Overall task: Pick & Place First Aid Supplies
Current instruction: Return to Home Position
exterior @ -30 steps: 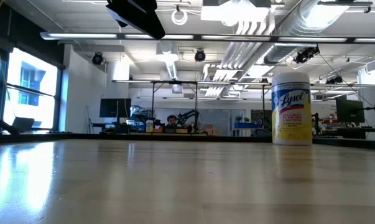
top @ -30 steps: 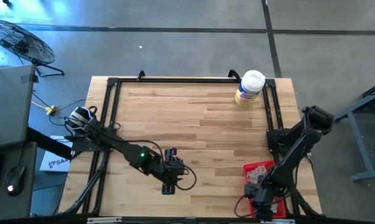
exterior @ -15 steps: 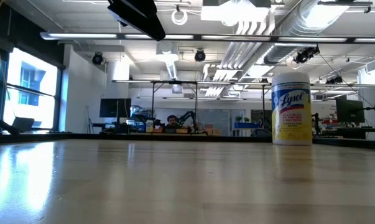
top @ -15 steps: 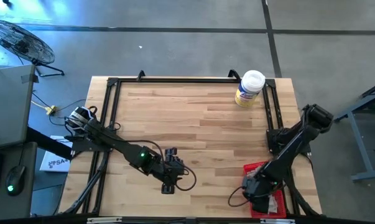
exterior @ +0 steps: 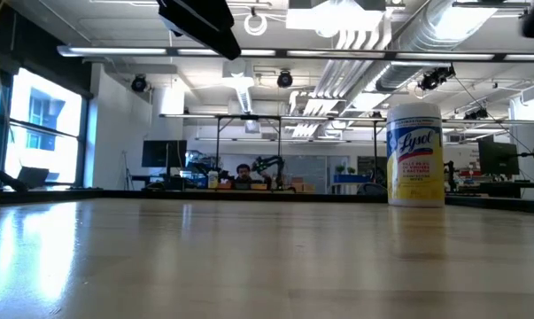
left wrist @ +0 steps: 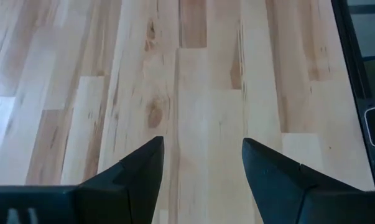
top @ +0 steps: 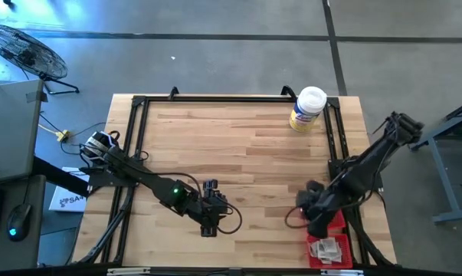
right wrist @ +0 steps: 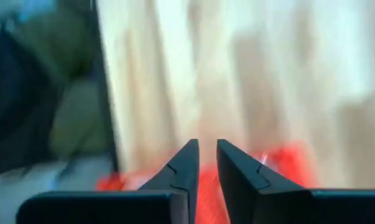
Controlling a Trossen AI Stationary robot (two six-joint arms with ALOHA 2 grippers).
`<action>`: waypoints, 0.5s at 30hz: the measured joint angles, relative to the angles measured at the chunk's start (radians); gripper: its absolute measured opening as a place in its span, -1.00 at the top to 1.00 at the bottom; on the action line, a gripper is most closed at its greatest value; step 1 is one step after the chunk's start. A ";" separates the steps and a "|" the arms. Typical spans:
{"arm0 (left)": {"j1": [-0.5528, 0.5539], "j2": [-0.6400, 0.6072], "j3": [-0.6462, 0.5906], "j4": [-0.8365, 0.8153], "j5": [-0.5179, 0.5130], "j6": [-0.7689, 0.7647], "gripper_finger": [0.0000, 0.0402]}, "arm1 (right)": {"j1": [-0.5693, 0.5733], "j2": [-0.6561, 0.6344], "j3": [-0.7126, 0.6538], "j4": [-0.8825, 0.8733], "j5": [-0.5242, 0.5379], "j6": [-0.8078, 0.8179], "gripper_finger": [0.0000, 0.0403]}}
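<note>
**First aid packets (top: 325, 248) lying in a red plastic tray (top: 338, 224); arms due at rest**

High view: the small, flat white-grey packets lie heaped in the front one of two red trays, at the right edge of the light wooden table (top: 238, 146). The right gripper (top: 319, 227) hangs by the back tray, and the left gripper (top: 208, 228) waits over bare wood.
Low view: only the yellowish white-lidded canister (exterior: 415, 155) shows; trays and packets are out of sight.
Left wrist view: the fingers are spread wide, with nothing between them.
Right wrist view: the fingers are drawn almost together on nothing.
Judged step: homing. The right arm must next fold back
</note>
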 joint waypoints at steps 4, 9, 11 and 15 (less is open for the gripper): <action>0.000 0.000 0.000 -0.007 -0.051 0.027 0.06 | -0.059 -0.028 0.000 0.041 0.189 -0.168 0.80; -0.001 0.000 0.000 -0.133 -0.187 0.023 0.44 | -0.141 -0.028 -0.032 0.148 0.262 -0.360 0.86; -0.001 0.000 0.000 -0.203 -0.215 -0.007 0.62 | -0.172 -0.028 -0.066 0.225 0.276 -0.434 0.88; -0.001 -0.012 -0.034 -0.252 -0.211 -0.027 0.95 | -0.238 -0.028 -0.157 0.465 0.278 -0.602 0.92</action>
